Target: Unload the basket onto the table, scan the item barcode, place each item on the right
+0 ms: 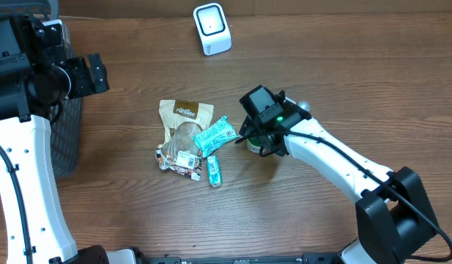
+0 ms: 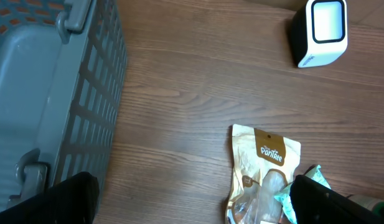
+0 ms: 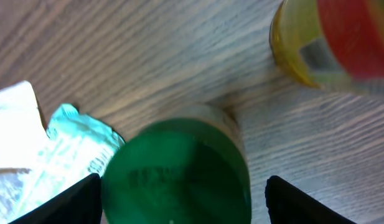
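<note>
— Scanner [image 1: 212,28] first: where does it sit?

— At the far edge of the wooden table [image 1: 138,227]. It is a small white barcode scanner, well apart from the goods in the middle.

— And the item?

— A green-lidded jar [image 3: 179,168] stands upright on the wood, on the side of the heap nearest the right arm. The right gripper [image 3: 182,208] hangs directly over it. In the right wrist view the lid fills most of the space between the two dark fingers [image 3: 73,199], one on either side.

— Clamped?

— No, the claw is spread. A strip of table shows between the lid and one finger. Whether the other finger touches the lid I cannot tell.

— What lies around it?

— A teal wrapper [image 1: 215,134] lies just beside the jar, its far end resting on a brown stand-up pouch [image 1: 184,114]. Nearer the arms' bases are a crinkled clear packet [image 1: 176,157] with a white label and a small teal packet [image 1: 214,170]. In the right wrist view a yellow container [image 3: 328,43] with red on it stands near the jar, too blurred to name.

— Left arm?

— The left gripper [image 2: 192,199] is up beside the grey plastic basket [image 2: 55,93] at the table's left side. Its fingers are spread wide, holding nothing. Below the gap between them are bare wood and the upper part of the pouch.
</note>
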